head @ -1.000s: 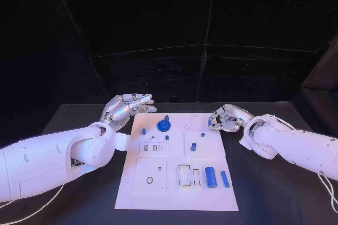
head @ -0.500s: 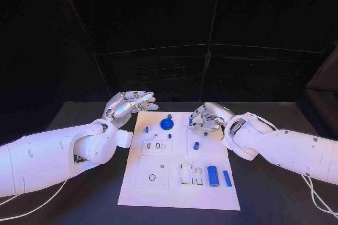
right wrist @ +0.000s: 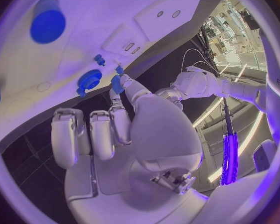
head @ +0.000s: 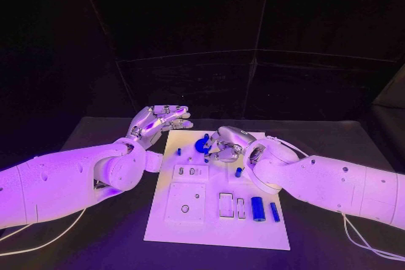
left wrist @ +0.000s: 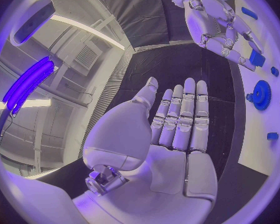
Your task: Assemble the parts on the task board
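The white task board [head: 215,226] lies in the middle of the black table. A blue gear [head: 201,145] [left wrist: 261,94] [right wrist: 89,78] stands near its far end. My right hand [head: 225,145] [left wrist: 219,24] hovers just beside the gear, pinching a small blue part [right wrist: 117,83] [left wrist: 257,58] between thumb and fingertip. My left hand [head: 160,121] [left wrist: 177,124] is off the board's far left corner, flat, fingers stretched out, holding nothing. Two blue cylinders [head: 257,209] lie at the board's near right. Small blue pegs [head: 178,152] stand left of the gear.
Another short blue peg [head: 239,172] stands mid-board under my right forearm. Rectangular slots [head: 226,204] and a raised square plate with an oval hole [head: 185,208] sit at the board's near half. Bare black table surrounds the board.
My right hand has moved left across the board's far end, from the right edge to beside the blue gear, still carrying the small blue part. The left hand has barely moved.
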Controlling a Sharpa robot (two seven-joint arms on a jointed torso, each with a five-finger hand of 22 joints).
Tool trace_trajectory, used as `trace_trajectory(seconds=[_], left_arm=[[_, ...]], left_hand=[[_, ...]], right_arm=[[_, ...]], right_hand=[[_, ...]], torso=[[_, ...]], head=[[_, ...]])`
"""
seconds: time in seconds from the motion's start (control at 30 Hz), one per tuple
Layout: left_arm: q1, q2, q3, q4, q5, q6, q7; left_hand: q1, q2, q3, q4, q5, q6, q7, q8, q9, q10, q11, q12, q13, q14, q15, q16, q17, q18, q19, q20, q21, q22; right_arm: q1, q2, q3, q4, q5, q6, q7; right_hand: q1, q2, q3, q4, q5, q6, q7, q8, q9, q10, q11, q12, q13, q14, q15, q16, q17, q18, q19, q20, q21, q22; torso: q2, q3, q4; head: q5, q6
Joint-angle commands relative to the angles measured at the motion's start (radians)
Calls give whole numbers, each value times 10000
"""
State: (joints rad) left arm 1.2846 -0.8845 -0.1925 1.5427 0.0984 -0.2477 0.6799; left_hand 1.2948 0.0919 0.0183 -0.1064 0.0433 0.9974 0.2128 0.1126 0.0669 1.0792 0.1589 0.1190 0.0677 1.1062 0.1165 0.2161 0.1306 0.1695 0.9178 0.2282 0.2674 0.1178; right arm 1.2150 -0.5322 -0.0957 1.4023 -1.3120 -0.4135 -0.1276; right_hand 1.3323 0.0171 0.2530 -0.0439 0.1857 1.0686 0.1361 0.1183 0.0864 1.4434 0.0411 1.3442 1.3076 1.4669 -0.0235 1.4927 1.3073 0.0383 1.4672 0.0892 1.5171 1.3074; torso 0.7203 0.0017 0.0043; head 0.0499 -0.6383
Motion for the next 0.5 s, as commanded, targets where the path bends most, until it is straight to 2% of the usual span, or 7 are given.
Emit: trace_trajectory(seconds=[0.03,0.1,0.13,0.27,0.5], left_arm=[[16,23,10,-6,-2,127,330],[16,30,10,-15,-2,130,330],[16,35,10,-19,-1,133,330],[16,52,10,-31,0,142,330],[16,67,10,-41,0,148,326]], left_hand=[[-5,83,-8,-54,38,48,11,-58,-10,75,-13,-66,-13,77,-22,-44,12,140,62,9,-68,-17],[-5,83,-8,-54,38,48,11,-58,-10,75,-13,-66,-13,77,-22,-44,12,140,62,9,-68,-17],[-5,83,-8,-54,38,48,11,-58,-10,75,-13,-66,-13,77,-22,-44,12,140,62,9,-68,-17],[-5,83,-8,-54,38,48,11,-58,-10,75,-13,-66,-13,77,-22,-44,12,140,62,9,-68,-17],[-5,83,-8,-54,38,48,11,-58,-10,75,-13,-66,-13,77,-22,-44,12,140,62,9,-68,-17]], right_arm=[[-28,153,-10,-24,-610,458,-430],[-60,269,-60,-47,-705,560,-481],[-73,324,-127,-47,-757,615,-506],[-118,509,-277,-84,-924,774,-587],[-226,704,-349,-190,-1165,905,-699]], right_hand=[[-75,31,74,1,35,264,-183,31,29,-24,-69,-29,531,658,-93,10,677,-76,71,-66,32,1324],[-75,31,74,1,35,264,-183,31,29,-24,-69,-29,531,658,-93,10,677,-76,71,-66,32,1324],[-75,31,74,1,35,264,-183,31,29,-24,-69,-29,531,658,-93,10,677,-76,71,-66,32,1324],[-103,27,75,11,40,264,-185,26,30,-32,-69,-43,521,654,-95,1,658,-75,68,-69,30,1319],[-130,12,73,17,44,261,-184,19,29,-39,-70,-53,514,653,-96,-1,655,-76,70,-72,31,1322]], torso=[[-12,-7,18],[-8,1,7],[-7,0,10],[9,14,1],[4,15,-13]], head=[[11,-18],[27,-18],[38,-21],[73,-46],[120,-95]])
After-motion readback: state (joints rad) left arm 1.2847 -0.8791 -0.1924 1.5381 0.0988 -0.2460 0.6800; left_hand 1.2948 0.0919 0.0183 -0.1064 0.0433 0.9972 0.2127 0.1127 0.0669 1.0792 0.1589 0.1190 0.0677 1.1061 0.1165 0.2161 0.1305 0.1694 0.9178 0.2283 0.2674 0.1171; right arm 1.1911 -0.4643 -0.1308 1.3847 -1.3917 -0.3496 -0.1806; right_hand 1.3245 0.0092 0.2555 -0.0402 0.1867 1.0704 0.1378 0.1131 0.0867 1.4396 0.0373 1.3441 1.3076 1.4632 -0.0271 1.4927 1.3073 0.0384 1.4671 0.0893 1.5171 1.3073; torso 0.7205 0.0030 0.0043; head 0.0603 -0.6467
